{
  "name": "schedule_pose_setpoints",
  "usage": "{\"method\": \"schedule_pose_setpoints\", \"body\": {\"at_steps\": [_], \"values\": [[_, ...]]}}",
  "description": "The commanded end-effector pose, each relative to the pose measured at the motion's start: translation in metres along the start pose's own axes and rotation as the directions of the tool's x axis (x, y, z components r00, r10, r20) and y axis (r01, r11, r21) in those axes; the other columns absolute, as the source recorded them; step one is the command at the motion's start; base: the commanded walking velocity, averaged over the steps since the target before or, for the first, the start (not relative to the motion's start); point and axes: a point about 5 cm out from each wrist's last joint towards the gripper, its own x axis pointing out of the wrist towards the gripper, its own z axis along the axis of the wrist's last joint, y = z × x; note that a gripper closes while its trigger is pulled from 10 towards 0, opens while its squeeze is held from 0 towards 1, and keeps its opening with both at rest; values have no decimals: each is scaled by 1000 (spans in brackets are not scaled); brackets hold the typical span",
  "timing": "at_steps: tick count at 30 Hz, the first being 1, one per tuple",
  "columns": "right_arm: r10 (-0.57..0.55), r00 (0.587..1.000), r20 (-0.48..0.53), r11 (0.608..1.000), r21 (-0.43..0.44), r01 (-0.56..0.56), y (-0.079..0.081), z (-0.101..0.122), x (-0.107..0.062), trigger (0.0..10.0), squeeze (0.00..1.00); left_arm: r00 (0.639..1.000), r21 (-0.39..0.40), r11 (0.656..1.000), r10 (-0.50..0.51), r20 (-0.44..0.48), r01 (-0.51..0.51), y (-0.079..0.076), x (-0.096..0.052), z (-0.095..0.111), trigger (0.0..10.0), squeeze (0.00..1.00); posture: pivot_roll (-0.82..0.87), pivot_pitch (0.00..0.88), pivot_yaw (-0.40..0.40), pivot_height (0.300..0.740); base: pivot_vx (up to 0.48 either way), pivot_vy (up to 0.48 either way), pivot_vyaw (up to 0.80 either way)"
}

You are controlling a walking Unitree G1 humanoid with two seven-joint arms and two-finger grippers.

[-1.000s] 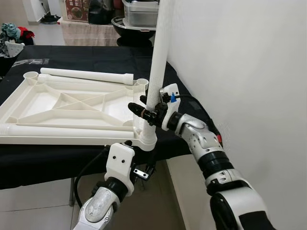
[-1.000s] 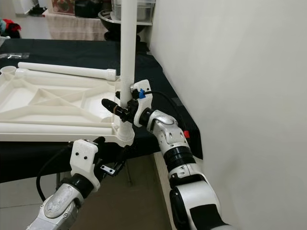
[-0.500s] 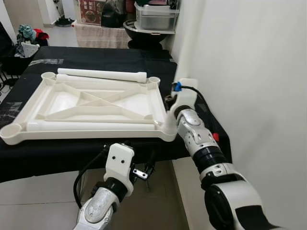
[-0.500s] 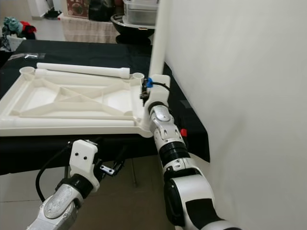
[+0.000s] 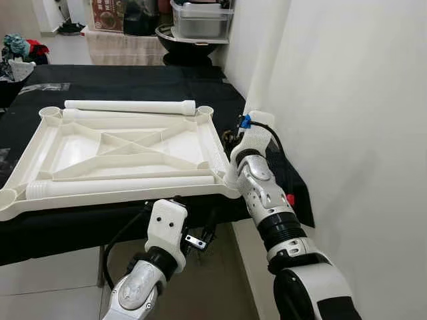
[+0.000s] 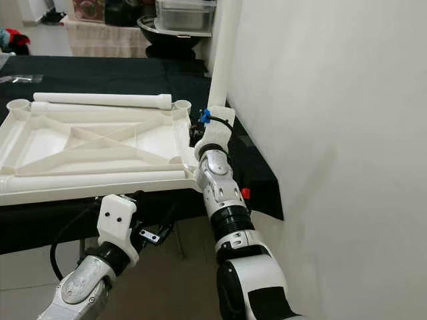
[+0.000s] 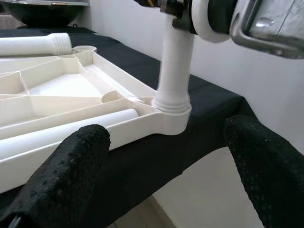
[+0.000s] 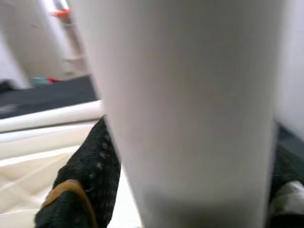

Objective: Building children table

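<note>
The white table top (image 5: pixel 40 143) lies upside down on a black-covered table (image 5: pixel 133 77). One white leg (image 6: pixel 223 53) stands upright in its near right corner socket (image 7: pixel 172 107). My right gripper (image 8: pixel 190 190) is shut on this leg just above the socket, with a black finger (image 8: pixel 90 175) on each side. A second leg (image 5: pixel 127 107) lies along the far edge. A third leg (image 5: pixel 120 187) rests inside the top near the front rim. My left gripper (image 7: pixel 164 190) hangs open below the table's front edge, its fingers (image 7: pixel 61 175) wide apart, facing the socket.
A white wall (image 5: pixel 360 133) runs close along the right side of the table. A clear plastic container and dark bowl (image 5: pixel 197 20) stand behind the table. Clothes (image 5: pixel 17 47) lie at the far left. Tiled floor (image 5: pixel 53 287) shows under the front edge.
The right wrist has swung around the upright leg from its right side to in front of it, still holding it. The camera has shifted. The left arm stays below the table edge.
</note>
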Motion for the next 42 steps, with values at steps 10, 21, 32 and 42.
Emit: {"method": "schedule_pose_setpoints", "body": {"at_steps": [10, 21, 32, 42], "values": [[732, 667, -141, 680, 93, -727, 14, -3, -25, 10000, 0, 1000, -10, 1000, -5, -22, 4, -2, -1, -5, 10000, 0, 75, 63, -135, 740, 0, 0, 0], [626, 758, -183, 770, -9, -638, 25, -20, -16, 0, 0, 1000, -5, 1000, -1, -21, 1, -2, -1, -5, 10000, 0, 79, 67, -136, 740, 0, 0, 0], [-192, 965, -177, 978, -112, 174, -44, -16, -3, 0, 0, 1000, 0, 1000, 5, -22, -5, -1, 0, -5, 10000, 0, 76, 70, -136, 740, 0, 0, 0], [-234, 967, -103, 971, -68, 228, -26, -11, -4, 10000, 0, 1000, -1, 1000, -2, -25, 2, -2, 0, -6, 10000, 0, 76, 71, -132, 740, 0, 0, 0]]}}
